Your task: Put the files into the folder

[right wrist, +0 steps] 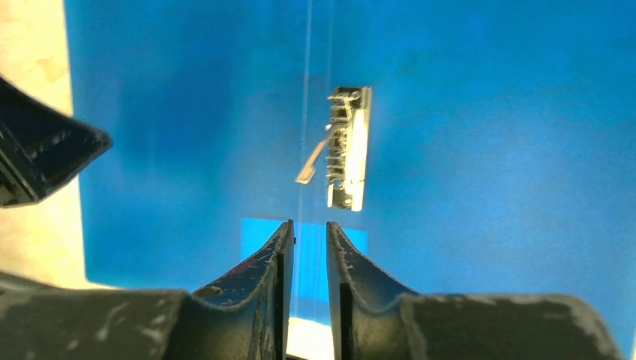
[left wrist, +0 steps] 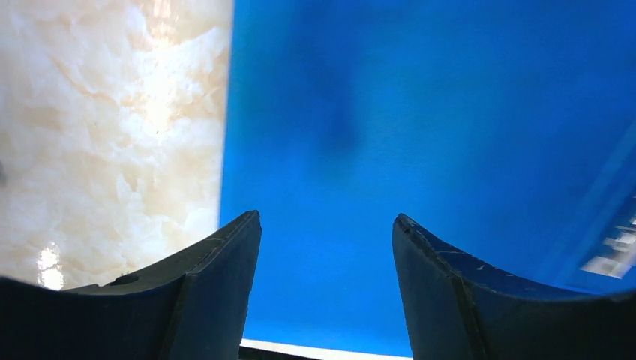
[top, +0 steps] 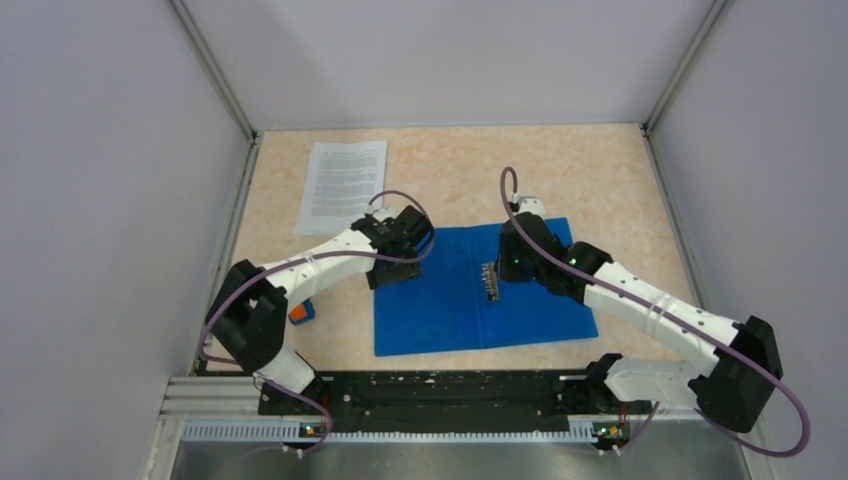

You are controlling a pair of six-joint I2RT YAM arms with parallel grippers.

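Observation:
The blue folder (top: pixel 440 305) lies open and flat on the table, its metal spine clip (top: pixel 491 280) in the middle. The files (top: pixel 342 185), white printed sheets, lie at the back left, apart from the folder. My left gripper (top: pixel 413 238) is open and empty over the folder's left edge (left wrist: pixel 225 150); its jaws (left wrist: pixel 326 219) stand wide apart. My right gripper (top: pixel 508 264) hovers by the spine just short of the clip (right wrist: pixel 349 146). Its jaws (right wrist: pixel 309 225) stand a narrow gap apart with nothing between them.
A small orange-and-blue block (top: pixel 302 311) sits by the left arm, near the folder's left side. Grey walls close in the table on the left, right and back. The left gripper's finger (right wrist: pixel 37 150) shows at the left of the right wrist view.

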